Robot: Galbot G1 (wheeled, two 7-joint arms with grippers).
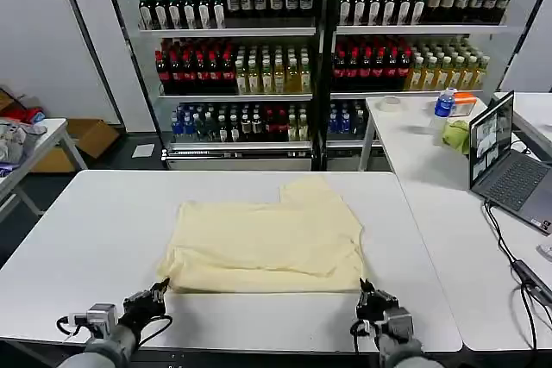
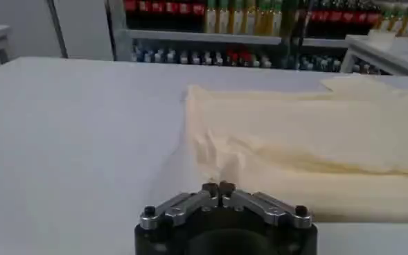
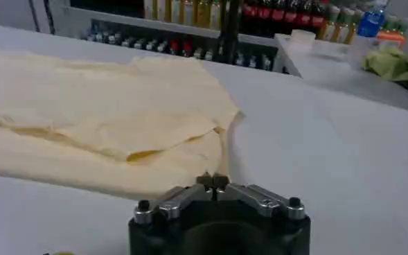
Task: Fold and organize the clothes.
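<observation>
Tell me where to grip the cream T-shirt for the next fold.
Probably the two near corners of the T-shirt, one per gripper, from the robot's side. The folded near edge lies flat and straight; the left gripper and right gripper, both shut, grip those corners.

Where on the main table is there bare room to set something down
Bare patches on the white table: the wide stretch left of the T-shirt, the strip behind it, and a narrower band right of it. Crowded: the near edge, where the left gripper and right gripper sit at the hem.

Laptop (image 1: pixel 511 164) on side table (image 1: pixel 431 170), bottle shelves (image 1: pixel 319 49) behind
</observation>
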